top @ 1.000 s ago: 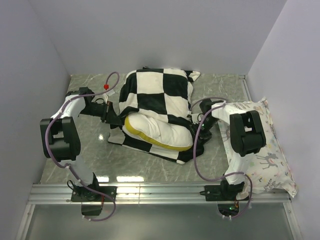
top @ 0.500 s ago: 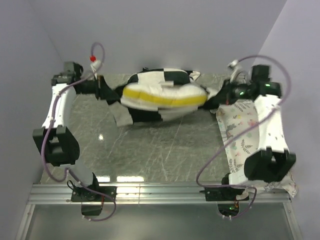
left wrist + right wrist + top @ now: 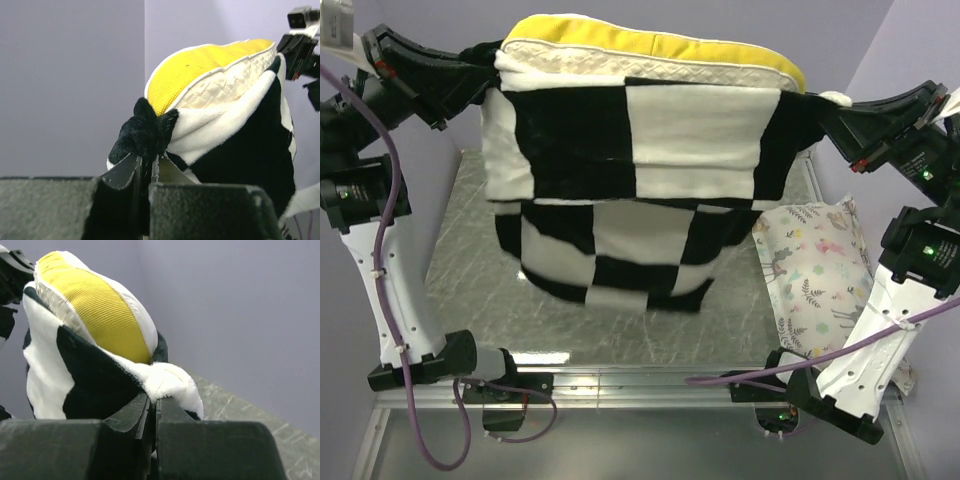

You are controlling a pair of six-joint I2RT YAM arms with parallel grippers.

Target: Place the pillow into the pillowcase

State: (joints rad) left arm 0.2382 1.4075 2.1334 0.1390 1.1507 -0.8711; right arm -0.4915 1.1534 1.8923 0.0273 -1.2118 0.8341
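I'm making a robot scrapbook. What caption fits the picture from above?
Left fingers and right fingers hold the checkered pillowcase up by its corners, the pillow peeking out the top.

White links (image 3: 390, 290), black joints (image 3: 355, 190) and purple cables (image 3: 390, 190) are seen on both arms; the left gripper (image 3: 496, 68) and right gripper (image 3: 822, 100) are black.

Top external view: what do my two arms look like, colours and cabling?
The left arm and right arm have white links with black joint housings. The left hand and right hand are black. A purple cable loops along each arm. Small green lights glow on the right arm's joints.
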